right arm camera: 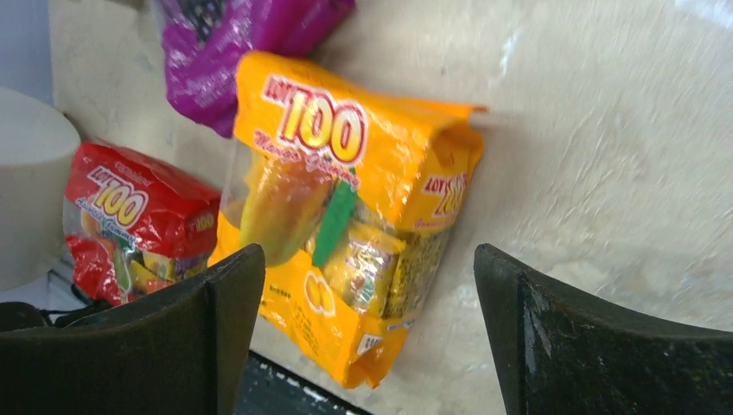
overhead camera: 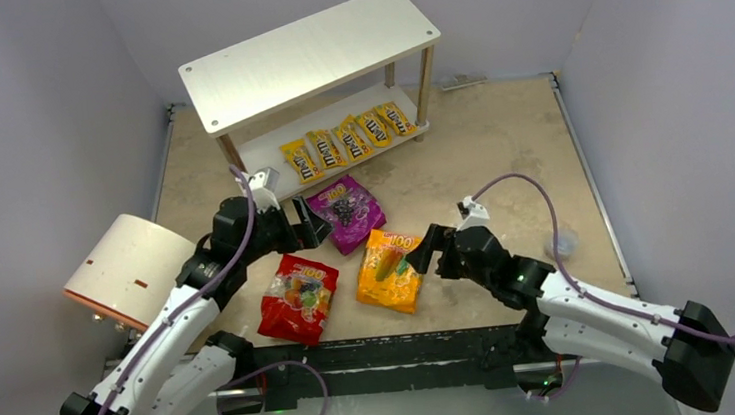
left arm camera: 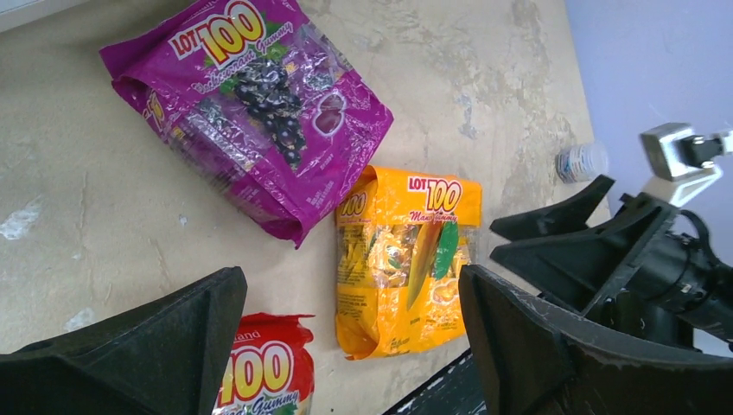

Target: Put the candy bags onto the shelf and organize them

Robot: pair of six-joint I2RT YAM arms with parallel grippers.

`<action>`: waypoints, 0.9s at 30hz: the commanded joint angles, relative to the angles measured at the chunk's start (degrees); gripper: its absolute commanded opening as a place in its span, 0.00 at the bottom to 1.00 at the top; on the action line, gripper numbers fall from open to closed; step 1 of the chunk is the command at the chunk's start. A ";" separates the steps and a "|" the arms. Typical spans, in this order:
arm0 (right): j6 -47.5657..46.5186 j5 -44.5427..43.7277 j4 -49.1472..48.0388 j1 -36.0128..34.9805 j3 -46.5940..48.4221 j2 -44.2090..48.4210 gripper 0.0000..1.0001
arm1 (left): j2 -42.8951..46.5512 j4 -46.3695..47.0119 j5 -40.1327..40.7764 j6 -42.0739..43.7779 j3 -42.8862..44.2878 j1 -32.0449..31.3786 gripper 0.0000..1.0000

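Note:
The shelf stands at the back of the table, with several yellow M&M's packets lined up on its lower board. Three big candy bags lie flat in front of it: purple, orange and red. My left gripper hangs open just left of the purple bag, holding nothing. My right gripper is open over the orange bag's right edge, and the bag's lower corner shows between its fingers.
A cream cylinder with an orange rim lies on its side at the left, beside my left arm. A small clear object sits near the right wall. A black strip runs along the near table edge.

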State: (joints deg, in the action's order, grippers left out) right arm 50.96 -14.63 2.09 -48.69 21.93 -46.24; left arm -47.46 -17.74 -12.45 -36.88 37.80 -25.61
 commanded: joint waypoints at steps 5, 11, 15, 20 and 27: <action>14.00 7.10 -4.49 0.03 -1.09 -9.82 0.83 | -0.26 4.25 -1.68 -0.03 -0.91 0.19 0.99; 15.24 8.09 -11.14 -0.01 -2.21 -14.65 0.67 | 0.19 3.78 -0.97 -0.06 -1.74 0.19 0.98; 15.48 6.55 -12.10 -0.01 -2.46 -15.94 0.55 | -0.29 4.26 -1.50 -0.03 -2.11 0.16 0.98; 16.88 5.40 -14.44 -0.02 -3.83 -17.68 0.44 | -0.92 5.96 -3.51 -0.09 -2.72 0.20 0.98; 17.24 3.69 -16.14 -0.01 -5.63 -14.01 0.15 | -1.42 6.09 -4.43 0.03 -2.65 0.19 0.98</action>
State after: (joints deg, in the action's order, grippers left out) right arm 68.05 -6.66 -15.25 -48.73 17.47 -62.81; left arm -48.97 -14.31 -15.29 -36.88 35.44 -25.61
